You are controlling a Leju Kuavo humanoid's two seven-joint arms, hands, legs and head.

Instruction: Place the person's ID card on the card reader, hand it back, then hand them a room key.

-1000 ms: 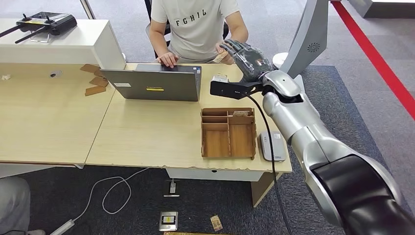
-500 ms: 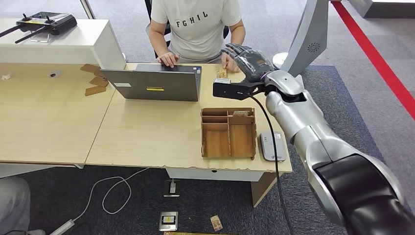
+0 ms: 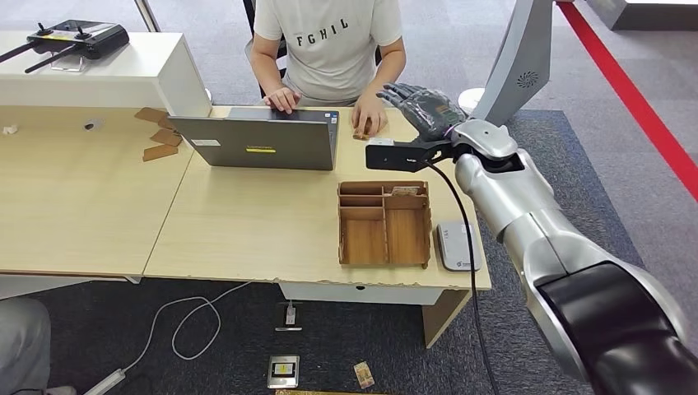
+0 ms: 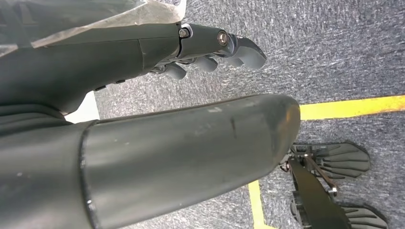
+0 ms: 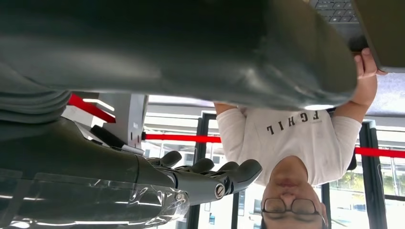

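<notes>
so the right hand [image 3: 424,105] hangs empty, fingers apart; the card [image 3: 360,132] lies under the person's hand [image 3: 369,118] just beside it. hand-back looks done; next, probably a key from the tray [image 3: 384,224].

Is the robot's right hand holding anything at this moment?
No, it is open. The right hand hangs over the table with fingers spread and empty; the person's hand rests on the card.

The person's white T-shirt [image 3: 329,37] carries the dark letters "FGHIL" across the chest. The yellow sticker on the laptop [image 3: 259,141] lid is too small to read.
</notes>
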